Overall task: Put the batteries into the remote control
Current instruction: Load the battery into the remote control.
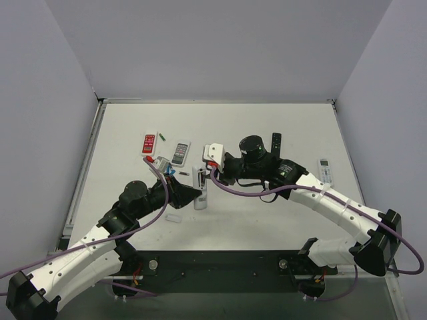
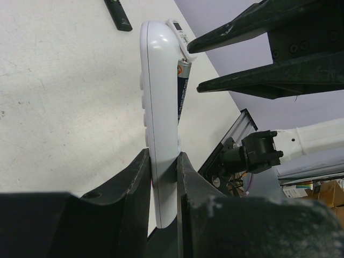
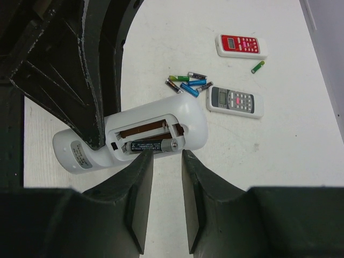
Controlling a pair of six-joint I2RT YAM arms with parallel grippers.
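The white remote control (image 2: 158,107) is held up above the table, and my left gripper (image 2: 163,161) is shut on its lower end. Its battery recess faces my right gripper, with one dark battery (image 3: 150,145) lying in the near slot while the other slot is empty. My right gripper (image 3: 167,156) is open and empty, its tips just short of that battery. In the left wrist view its two fingers (image 2: 252,21) are spread beside the recess. In the top view the remote (image 1: 200,183) is at mid-table between the two grippers. Several loose batteries (image 3: 185,84) lie beyond it.
A red remote (image 1: 149,143), a grey remote with a display (image 1: 180,153) and a single green battery (image 1: 161,138) lie at the back left. A black remote (image 1: 276,142) and a white remote (image 1: 325,171) lie on the right. A small white cover (image 1: 174,218) lies near the left arm.
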